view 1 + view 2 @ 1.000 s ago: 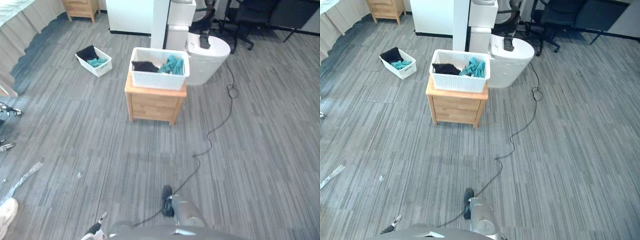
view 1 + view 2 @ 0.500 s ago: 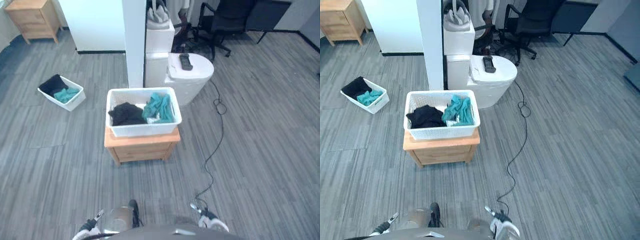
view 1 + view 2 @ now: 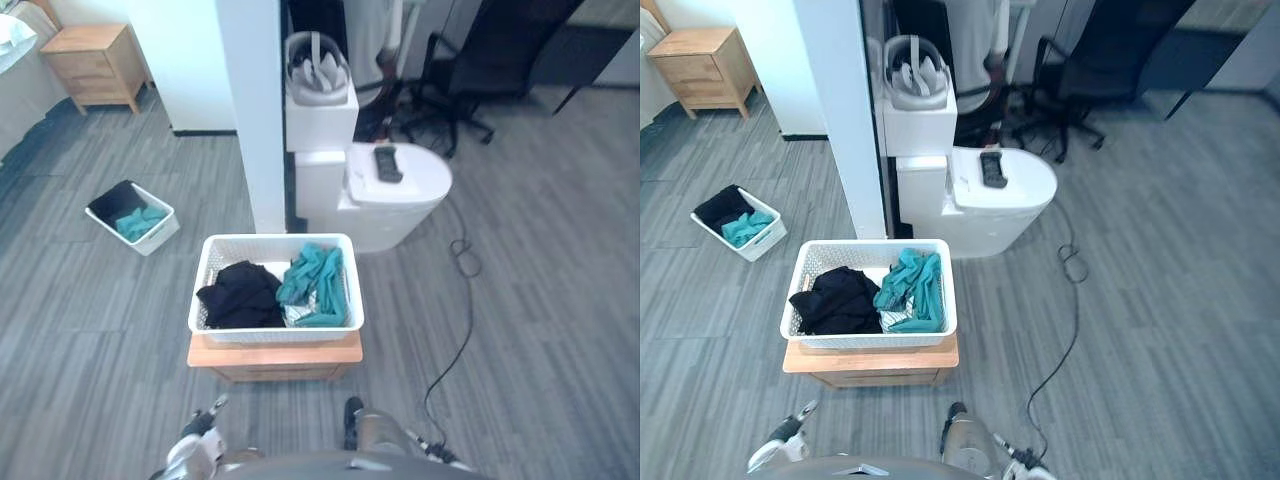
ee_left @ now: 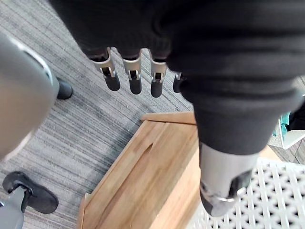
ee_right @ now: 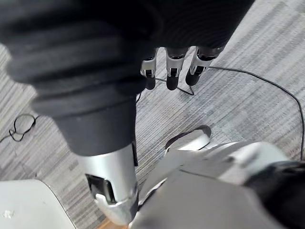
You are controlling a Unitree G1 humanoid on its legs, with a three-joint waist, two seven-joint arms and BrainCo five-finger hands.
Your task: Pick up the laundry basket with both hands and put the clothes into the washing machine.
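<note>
The white plastic laundry basket sits long side left-to-right on the wooden table. The left robot hand and right robot hand are open, empty.

Bright even indoor light; shadows soft, faint.

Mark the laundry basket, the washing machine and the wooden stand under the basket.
laundry basket (image 3: pixel 275 334): left eye view, front wall.
washing machine (image 3: pixel 422 182): left eye view, white lid.
wooden stand (image 3: pixel 300 355): left eye view, top's front edge.
</note>
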